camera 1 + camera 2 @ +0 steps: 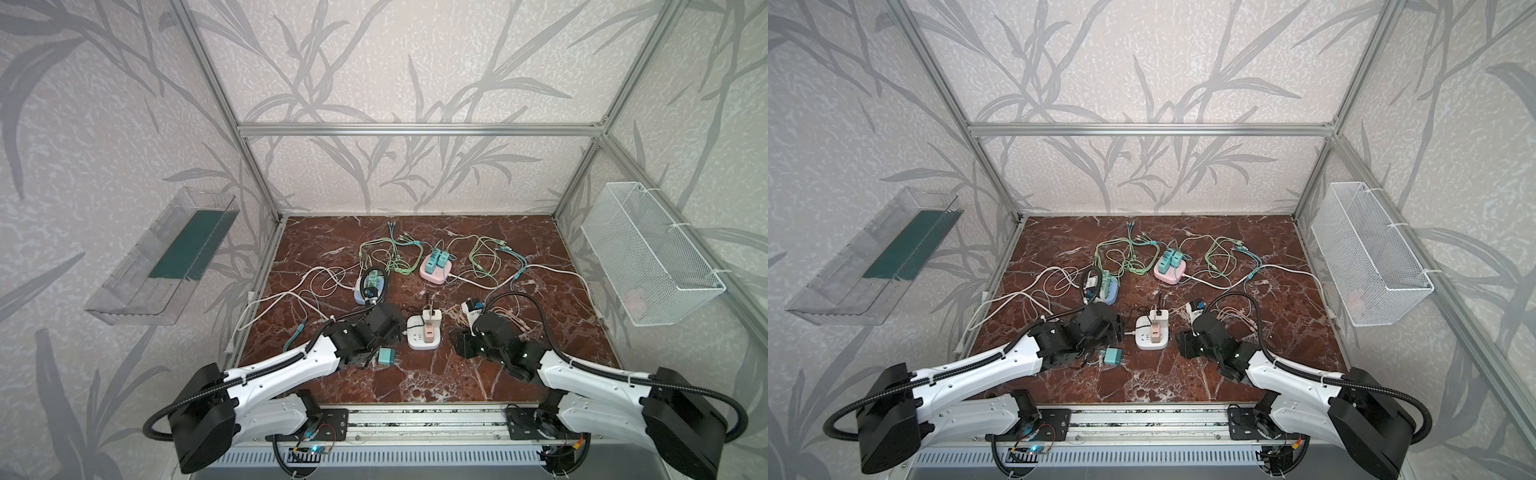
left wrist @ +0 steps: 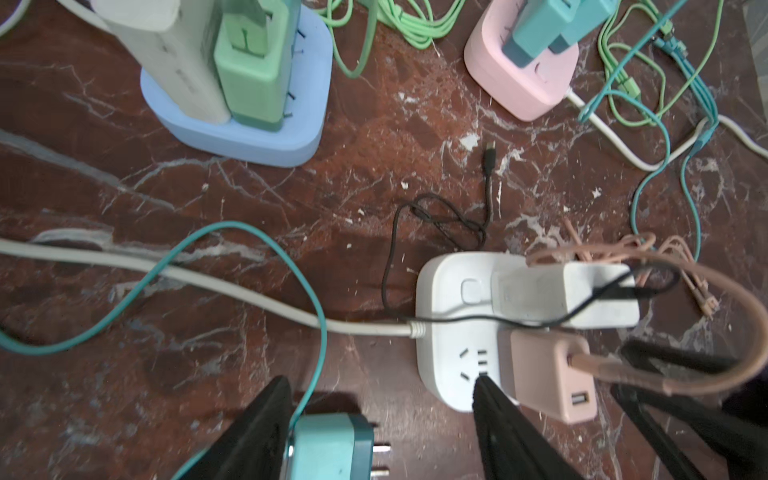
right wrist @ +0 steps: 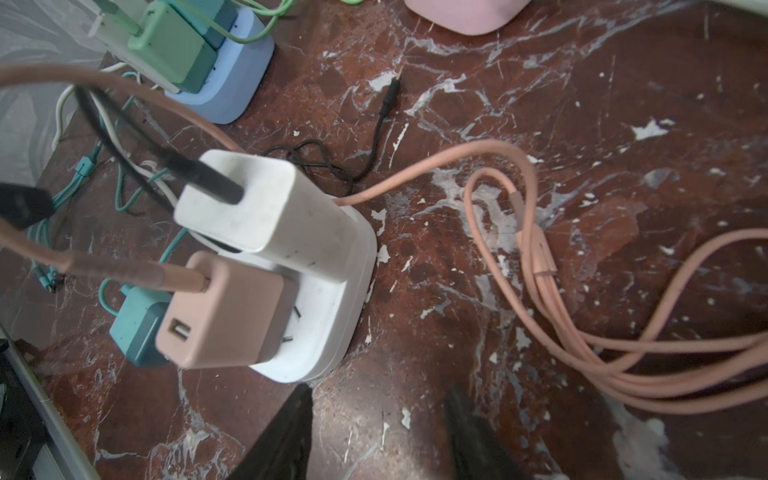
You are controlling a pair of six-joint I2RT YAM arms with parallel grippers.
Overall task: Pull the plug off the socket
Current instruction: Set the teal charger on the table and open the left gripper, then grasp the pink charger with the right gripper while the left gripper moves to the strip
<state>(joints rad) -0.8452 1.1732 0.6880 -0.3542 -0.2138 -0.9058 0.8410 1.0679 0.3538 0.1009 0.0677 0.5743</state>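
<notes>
Left wrist — teal plug (image 2: 328, 449) on table below parted jaws of left gripper (image 2: 381, 380), ungripped; right gripper (image 3: 379, 390) parted, empty

Robot lab cell: aluminium frame (image 1: 415, 129), leaf-patterned panels (image 1: 374, 62), marble tabletop (image 1: 415, 374)

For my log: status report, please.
Left gripper, right gripper: jaws open. Teal plug out, loose on table. Pink plug, white charger seated in white socket.

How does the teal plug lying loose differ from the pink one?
The teal plug lies unplugged on the table, prongs bare; the pink plug sits in the white socket, prongs hidden. The teal plug trails a teal cable, the pink plug a pink cable. Both are boxy.
</notes>
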